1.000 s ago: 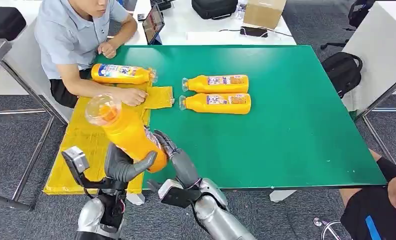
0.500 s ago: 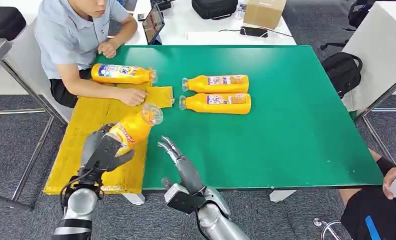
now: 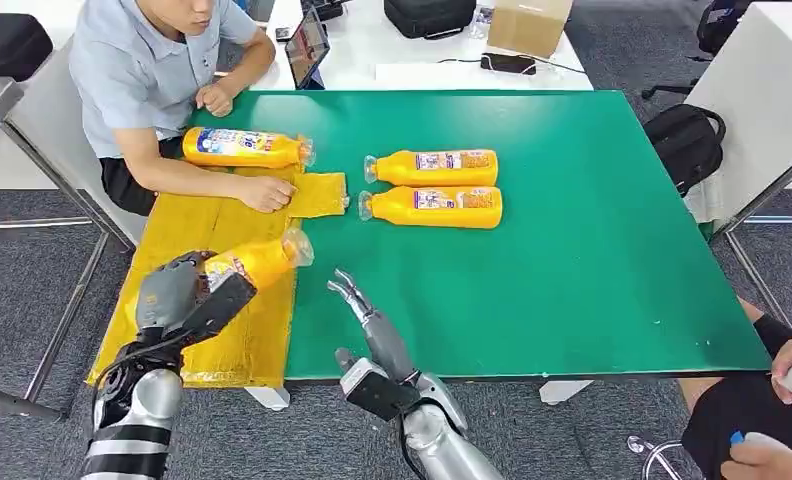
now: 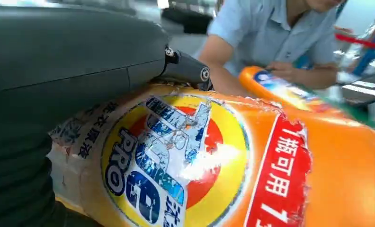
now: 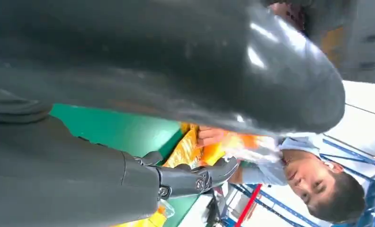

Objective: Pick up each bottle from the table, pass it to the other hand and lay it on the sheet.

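The left hand [image 3: 187, 292] grips an orange detergent bottle [image 3: 257, 260] around its lower body, with the fingers [image 3: 222, 300] wrapped over the label side. The bottle lies nearly flat above the yellow sheet [image 3: 177, 240], its clear cap end pointing toward the green bench [image 3: 572, 220]; whether it touches the sheet cannot be told. In the left wrist view the bottle's torn label [image 4: 176, 156] lies directly against the hand's grey cover [image 4: 58, 61].

The right hand [image 3: 367, 320] holds nothing; its fingers [image 3: 347, 290] are stretched out and apart over the near edge of the bench, just beside the sheet and clear of the held bottle.

A second bottle [image 3: 242, 147] lies on the far end of the sheet, beside the forearm of a seated person [image 3: 142, 70], whose hand [image 3: 265, 193] rests on the sheet. Two more bottles [image 3: 432, 167] [image 3: 432, 206] lie side by side on the bench, caps toward the sheet.
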